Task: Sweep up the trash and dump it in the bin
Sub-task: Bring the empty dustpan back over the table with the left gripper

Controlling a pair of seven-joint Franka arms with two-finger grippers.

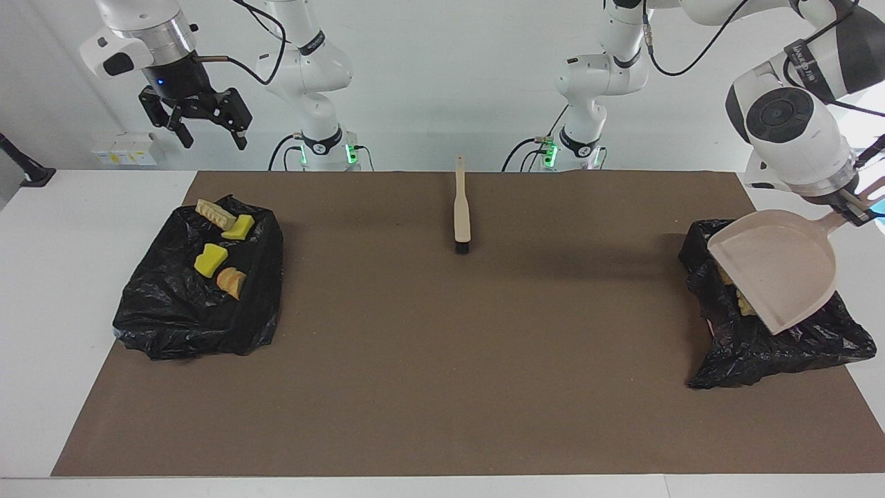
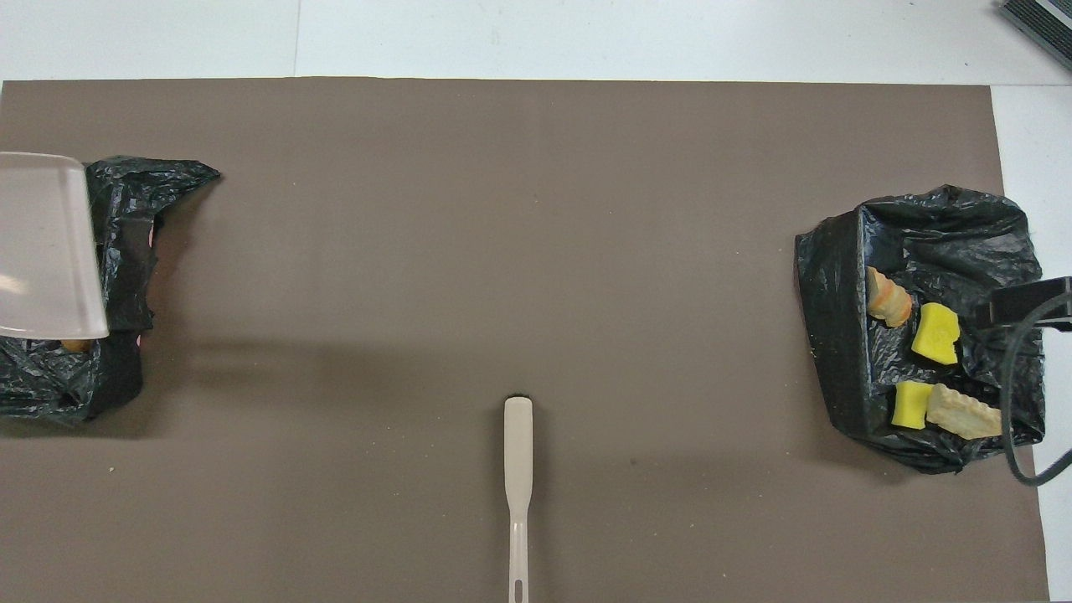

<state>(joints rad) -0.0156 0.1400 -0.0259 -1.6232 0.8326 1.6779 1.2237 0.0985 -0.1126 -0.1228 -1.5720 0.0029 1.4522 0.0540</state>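
The beige dustpan (image 1: 774, 270) hangs tilted and empty over the black bag bin (image 1: 760, 353) at the left arm's end. My left gripper (image 1: 854, 209) is shut on its handle. Bits of yellow trash (image 1: 743, 304) peek out from under the pan inside that bin. The pan (image 2: 46, 247) covers the upper-left part of the bin (image 2: 126, 276) in the overhead view. My right gripper (image 1: 206, 133) is open, empty and raised high above the second black bag bin (image 1: 193, 304). That bin holds several chunks: tan (image 1: 212, 213), yellow (image 1: 209, 259) and orange-brown (image 1: 231, 282).
The beige black-bristled brush (image 1: 461, 207) lies on the brown mat (image 1: 442, 360) midway between the bins, close to the robots, bristles pointing away from them. It also shows in the overhead view (image 2: 517, 486). White table borders the mat.
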